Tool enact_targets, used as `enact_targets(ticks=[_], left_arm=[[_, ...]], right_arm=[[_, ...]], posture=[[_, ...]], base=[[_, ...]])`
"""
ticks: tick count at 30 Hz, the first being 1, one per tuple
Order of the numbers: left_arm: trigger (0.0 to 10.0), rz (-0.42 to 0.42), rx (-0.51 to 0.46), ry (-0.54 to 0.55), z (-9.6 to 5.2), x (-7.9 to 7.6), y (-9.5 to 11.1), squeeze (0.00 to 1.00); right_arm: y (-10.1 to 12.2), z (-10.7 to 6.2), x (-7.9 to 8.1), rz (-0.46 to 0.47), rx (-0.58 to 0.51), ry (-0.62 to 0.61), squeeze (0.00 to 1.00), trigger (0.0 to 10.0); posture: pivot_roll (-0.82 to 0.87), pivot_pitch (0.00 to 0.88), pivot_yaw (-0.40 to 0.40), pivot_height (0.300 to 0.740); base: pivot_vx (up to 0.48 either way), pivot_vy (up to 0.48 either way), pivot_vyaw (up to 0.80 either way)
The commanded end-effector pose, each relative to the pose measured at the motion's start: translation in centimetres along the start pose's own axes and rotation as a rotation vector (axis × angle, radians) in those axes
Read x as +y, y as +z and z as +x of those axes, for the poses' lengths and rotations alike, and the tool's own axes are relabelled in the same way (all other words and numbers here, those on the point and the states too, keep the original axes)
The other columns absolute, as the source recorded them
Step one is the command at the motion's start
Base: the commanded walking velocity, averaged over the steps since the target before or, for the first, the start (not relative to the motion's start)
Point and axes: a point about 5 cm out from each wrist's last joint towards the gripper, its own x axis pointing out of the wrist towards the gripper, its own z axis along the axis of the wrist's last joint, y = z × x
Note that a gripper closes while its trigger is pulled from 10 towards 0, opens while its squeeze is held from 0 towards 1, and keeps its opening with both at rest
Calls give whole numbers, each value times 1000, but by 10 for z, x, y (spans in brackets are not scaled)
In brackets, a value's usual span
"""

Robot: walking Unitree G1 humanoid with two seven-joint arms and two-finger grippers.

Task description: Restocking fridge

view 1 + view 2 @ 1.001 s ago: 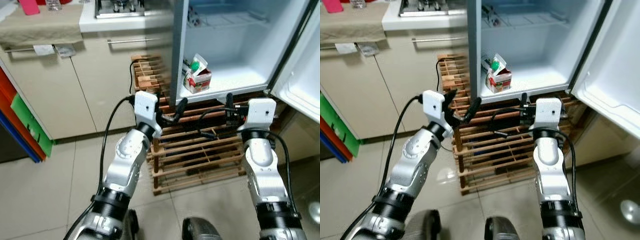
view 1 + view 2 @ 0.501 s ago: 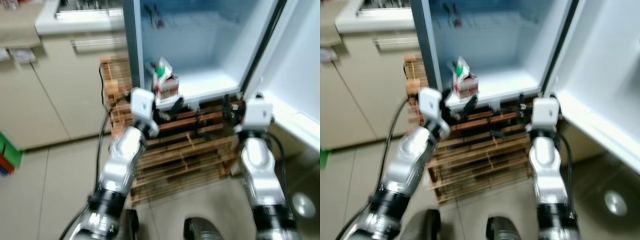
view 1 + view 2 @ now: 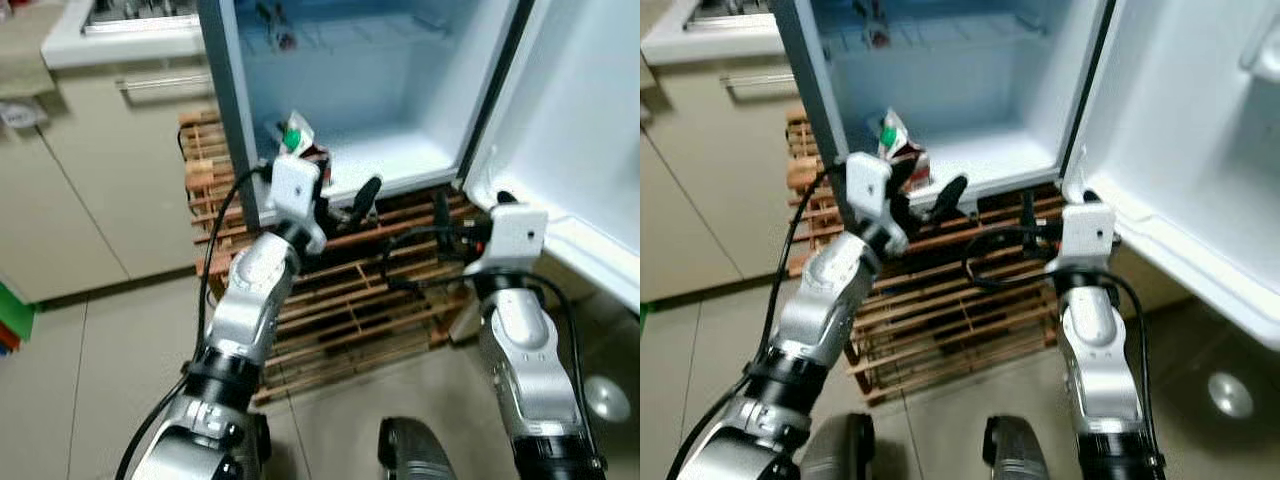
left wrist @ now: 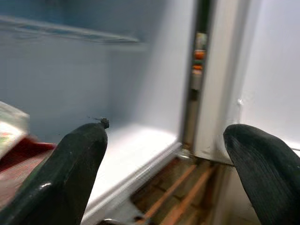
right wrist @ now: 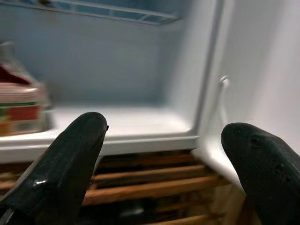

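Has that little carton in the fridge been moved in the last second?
No. The carton sits at the front left corner of the fridge floor, as before; the whole picture shifted because the camera moved.

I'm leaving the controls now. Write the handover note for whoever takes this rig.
Left gripper: open, holding nothing, raised at the fridge's front lower edge, near the carton.
Right gripper: open, holding nothing, raised below the fridge floor, near the door hinge side.
Fridge: door swung open to the robot's right; it sits on a wooden rack.
Carton: upright on the fridge floor, at its front left corner.
Done: one carton is inside.
Left: no other stock is in sight here; likely fetch the next item, and close the door at the end.
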Motion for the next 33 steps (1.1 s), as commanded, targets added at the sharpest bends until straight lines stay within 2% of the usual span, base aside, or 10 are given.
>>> enact_targets(ticks=[1,4,8,11,12,17,24,28,29,33], left_arm=[[10000,-7,20,10,4,1,-3,0],[10000,-18,40,81,14,7,-2,0],[10000,-28,43,149,16,16,-1,0],[10000,-36,40,207,13,25,0,0],[10000,-42,37,263,8,34,-1,0],[10000,-29,38,362,-5,48,-3,0],[10000,-19,48,377,-3,51,-5,0],[10000,0,47,351,7,48,-1,0],[10000,17,45,354,14,48,2,0],[10000,3,41,364,20,45,3,0]], right_arm=[[7,-1,4,22,-7,41,0,10000],[16,-10,11,24,-1,101,0,10000],[23,-19,14,28,14,124,0,10000],[27,-26,16,35,32,142,0,10000],[29,-31,19,42,51,156,0,10000],[29,-33,20,48,71,164,0,10000],[31,-35,24,46,94,182,0,10000],[32,-35,26,45,102,185,0,10000],[31,-34,26,37,102,186,0,10000],[32,-35,26,34,104,182,0,10000]], posture=[[-197,66,17,636],[-237,117,26,636],[-256,161,34,636],[-260,184,37,636],[-255,201,39,636],[-243,211,37,636],[-236,216,34,636],[-232,215,37,636],[-238,211,41,636],[-243,212,41,636]], base=[[0,0,0],[0,0,0],[0,0,0],[0,0,0],[0,0,0],[0,0,0],[0,0,0],[0,0,0],[0,0,0],[0,0,0]])
